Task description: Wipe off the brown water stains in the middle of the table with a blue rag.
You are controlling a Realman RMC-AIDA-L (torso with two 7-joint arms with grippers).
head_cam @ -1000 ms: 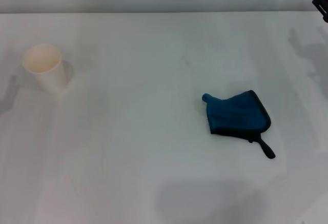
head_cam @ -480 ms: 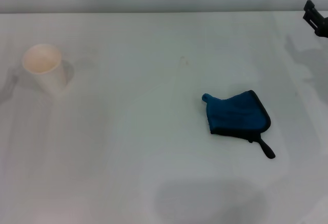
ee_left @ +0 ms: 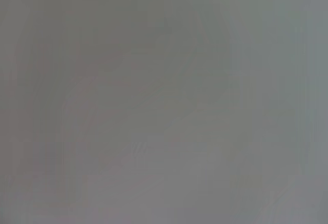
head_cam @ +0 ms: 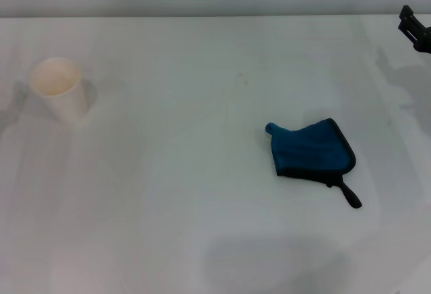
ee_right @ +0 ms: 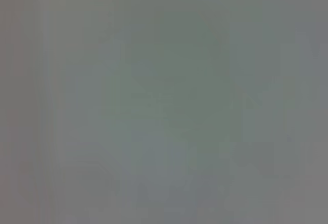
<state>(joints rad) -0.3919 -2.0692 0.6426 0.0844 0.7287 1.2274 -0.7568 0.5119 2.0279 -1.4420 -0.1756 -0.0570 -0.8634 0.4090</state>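
The blue rag (head_cam: 310,149) lies folded on the white table (head_cam: 202,72), right of the middle in the head view. It has black edging, and its short black loop tail (head_cam: 350,195) points toward the front right. Nothing touches it. A black part of my right gripper (head_cam: 416,28) shows at the far right edge, well behind and to the right of the rag. My left gripper is out of view. The brown water stains show faintly on the table, behind the middle in the head view. Both wrist views show only plain grey.
A white paper cup (head_cam: 59,89) stands upright at the far left of the table. The table's back edge (head_cam: 202,17) meets a pale wall.
The black part of my right gripper has come slightly lower and further in at the right edge of the head view. The rag and the cup have not moved.
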